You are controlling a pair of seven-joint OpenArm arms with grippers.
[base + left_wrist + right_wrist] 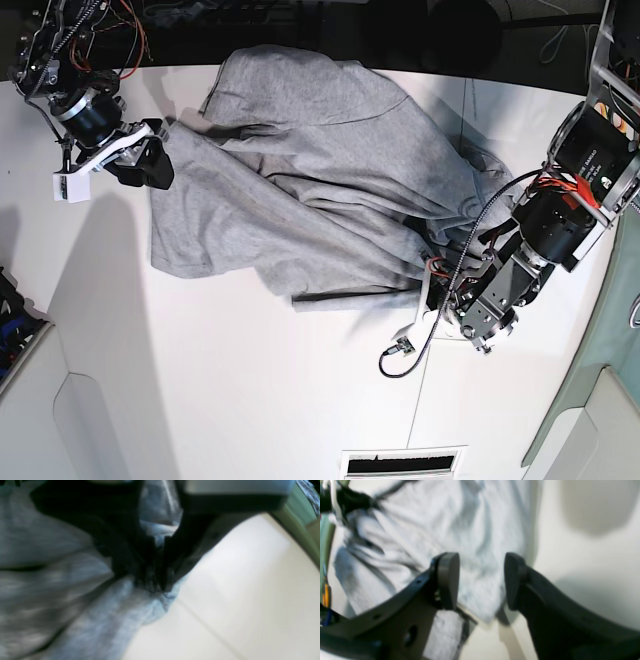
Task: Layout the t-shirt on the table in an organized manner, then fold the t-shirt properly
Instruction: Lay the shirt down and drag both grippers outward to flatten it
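T-shirt point(300, 190) rumpled on table point(230, 380), no lettering showing, left hand point(160, 585) pinching fabric, right hand point(481, 580) open, empty.

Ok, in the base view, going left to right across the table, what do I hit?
Right gripper, jaws open at the shirt's edge → t-shirt, bunched and creased → left gripper, jaws close together on the gathered fabric → bare strip of table beyond it.

Grey t-shirt point(320, 170) lies rumpled across the white table point(230, 390).
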